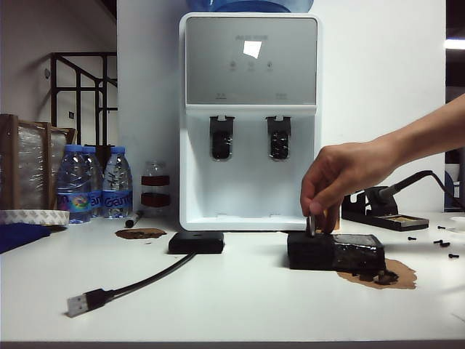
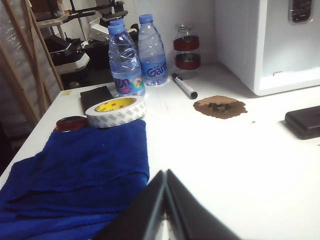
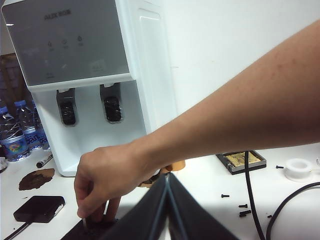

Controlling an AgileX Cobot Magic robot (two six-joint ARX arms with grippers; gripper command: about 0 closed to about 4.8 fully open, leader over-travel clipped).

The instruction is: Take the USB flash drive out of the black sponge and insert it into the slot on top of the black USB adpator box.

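The black sponge [image 1: 334, 252] lies on the white table, right of centre. A person's hand [image 1: 341, 178] reaches in from the right and pinches the small silver USB flash drive [image 1: 311, 225], which stands upright at the sponge's left end. The black USB adaptor box [image 1: 196, 242] lies left of the sponge, and its cable ends in a silver plug [image 1: 80, 303]. Its slot cannot be made out. Neither gripper shows in the exterior view. My left gripper [image 2: 166, 172] is shut and empty over bare table beside a blue cloth. My right gripper [image 3: 168, 175] is shut and empty in front of the person's forearm.
A white water dispenser [image 1: 251, 116] stands at the back. At the left are water bottles [image 1: 94, 182], a tape roll [image 2: 116, 111], a blue cloth [image 2: 80, 170] and a marker [image 2: 185, 86]. Brown patches [image 1: 385, 275] and small screws dot the table. A soldering stand [image 1: 385, 207] sits far right.
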